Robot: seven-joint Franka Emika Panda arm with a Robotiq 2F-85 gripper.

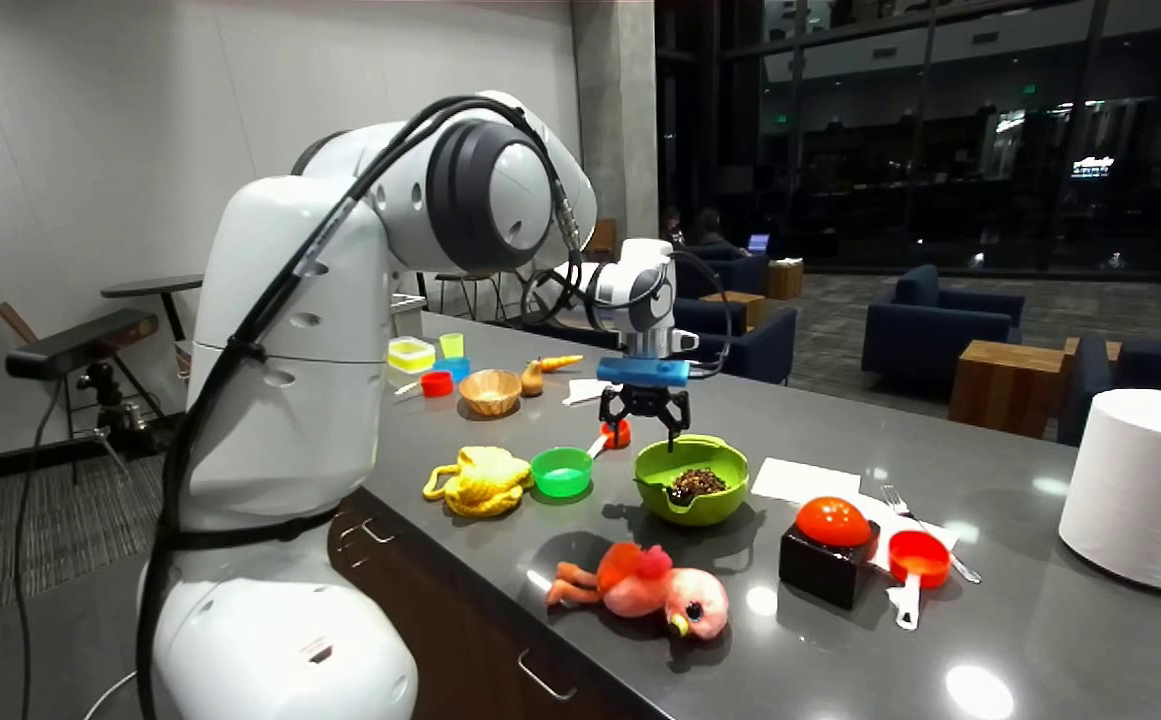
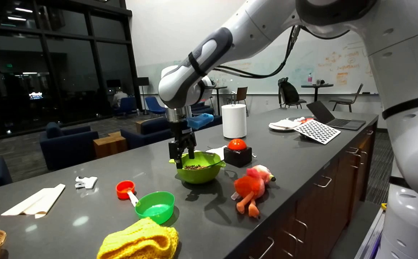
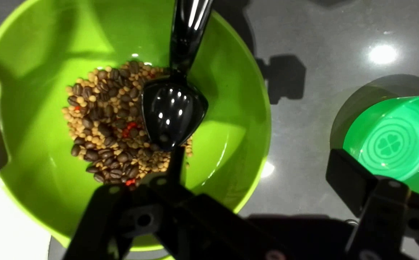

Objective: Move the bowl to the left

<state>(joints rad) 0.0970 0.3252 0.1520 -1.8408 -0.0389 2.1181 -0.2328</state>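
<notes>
The lime-green bowl stands upright on the grey counter in both exterior views point(image 1: 705, 512) point(image 2: 198, 177). It holds beans, small tan grains and a black spoon point(image 3: 175, 108). The bowl fills the left of the wrist view point(image 3: 227, 144). My gripper point(image 1: 643, 443) is open and empty, pointing down at the bowl's rim; it shows in both exterior views point(image 2: 185, 161). In the wrist view the jaws point(image 3: 261, 169) are wide apart. One finger is over the bowl's inside, the other outside the rim on the green cup's side. I cannot tell whether the fingertips are level with the rim or a little above it.
A small green cup point(image 1: 562, 475) and a red scoop point(image 2: 125, 189) stand beside the bowl. Also near are a yellow cloth point(image 1: 483, 482), a pink plush flamingo point(image 1: 655, 590), a black box with a red dome point(image 1: 828, 560) and a white napkin point(image 1: 805, 480). A paper towel roll point(image 2: 234, 121) stands further off.
</notes>
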